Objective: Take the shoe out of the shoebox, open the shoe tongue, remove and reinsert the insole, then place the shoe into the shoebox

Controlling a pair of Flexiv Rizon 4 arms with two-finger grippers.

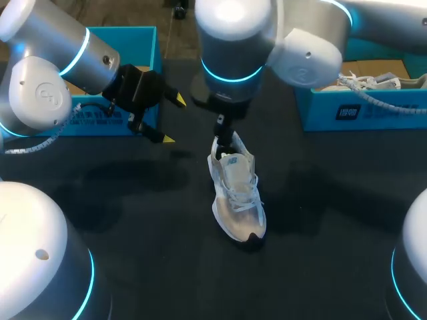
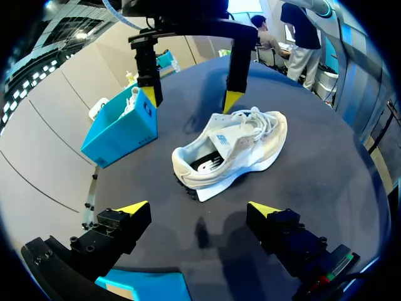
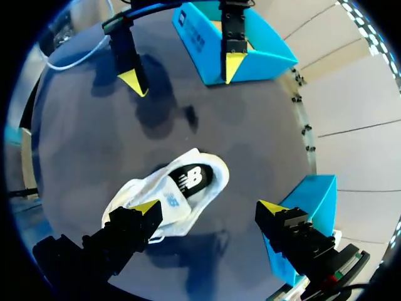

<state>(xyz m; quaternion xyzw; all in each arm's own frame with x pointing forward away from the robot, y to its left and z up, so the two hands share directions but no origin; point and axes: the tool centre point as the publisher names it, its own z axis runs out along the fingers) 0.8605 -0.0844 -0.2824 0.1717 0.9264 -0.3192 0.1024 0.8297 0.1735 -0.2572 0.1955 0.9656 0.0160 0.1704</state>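
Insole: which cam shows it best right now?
Right wrist view: it looks down into the shoe, so the dark insole shows through the opening. Left wrist view catches only a sliver at the heel. Head view: the right end effector hides the opening.

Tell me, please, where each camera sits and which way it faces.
Head view: above and behind, looking down on the table; left gripper and right gripper show.
Left wrist view: on that wrist, facing the shoe past its own open fingers.
Right wrist view: likewise, above the shoe, own fingers open.
Shared: both wrist views catch the shoe and the other gripper.
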